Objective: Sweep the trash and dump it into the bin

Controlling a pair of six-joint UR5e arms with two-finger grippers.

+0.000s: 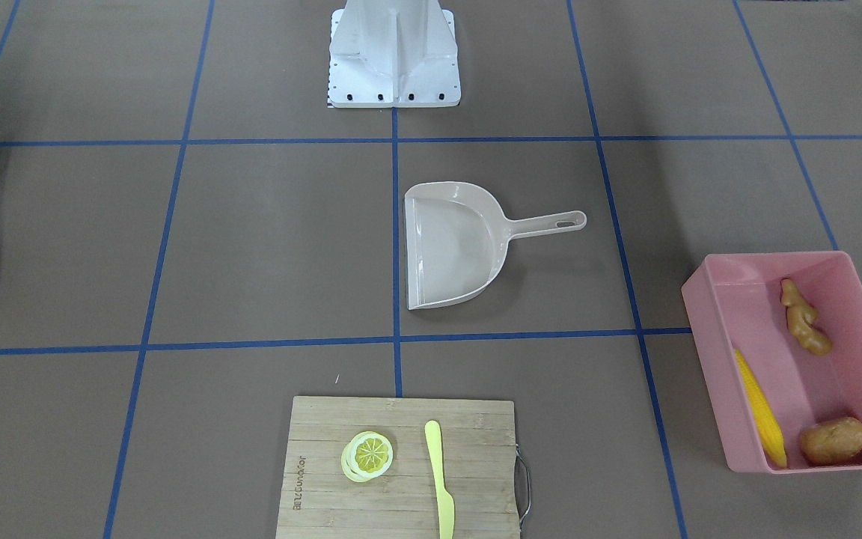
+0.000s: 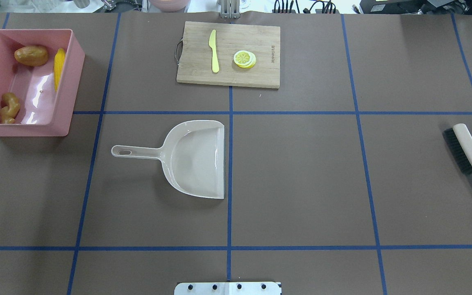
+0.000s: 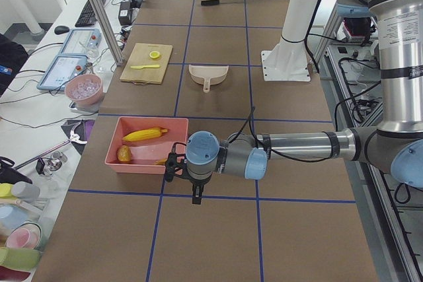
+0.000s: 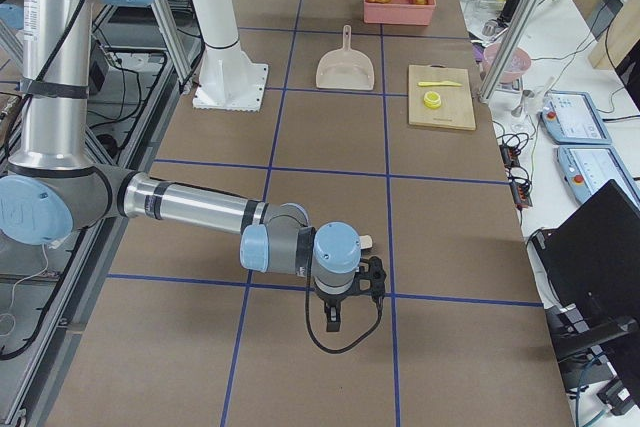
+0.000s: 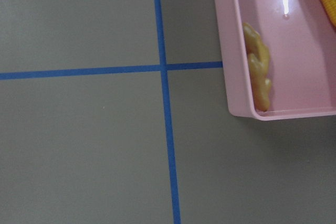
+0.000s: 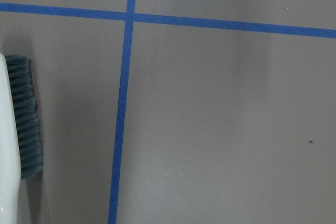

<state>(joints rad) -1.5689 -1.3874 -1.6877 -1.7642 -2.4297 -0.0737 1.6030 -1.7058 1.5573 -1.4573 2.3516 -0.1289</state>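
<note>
The pink bin [image 1: 709, 299] stands on the table at the robot's far left, also in the overhead view [image 2: 66, 98]. In it lie the yellow corn cob [image 1: 760, 408], the brown potato [image 1: 833, 440] and the tan ginger root [image 1: 804, 318]. The left wrist view shows the bin's corner [image 5: 231, 51] with the ginger root [image 5: 258, 66]. My left gripper [image 3: 196, 197] hangs over the table just beside the bin; I cannot tell if it is open or shut. My right gripper [image 4: 335, 323] hangs near the brush at the right end; I cannot tell its state.
An empty beige dustpan [image 2: 197, 157] lies mid-table, handle toward the bin. A brush [image 2: 469, 151] lies at the right edge, also in the right wrist view [image 6: 10, 145]. A wooden cutting board [image 2: 228, 76] at the far side carries a lemon slice [image 2: 244, 59] and a yellow knife [image 2: 214, 51].
</note>
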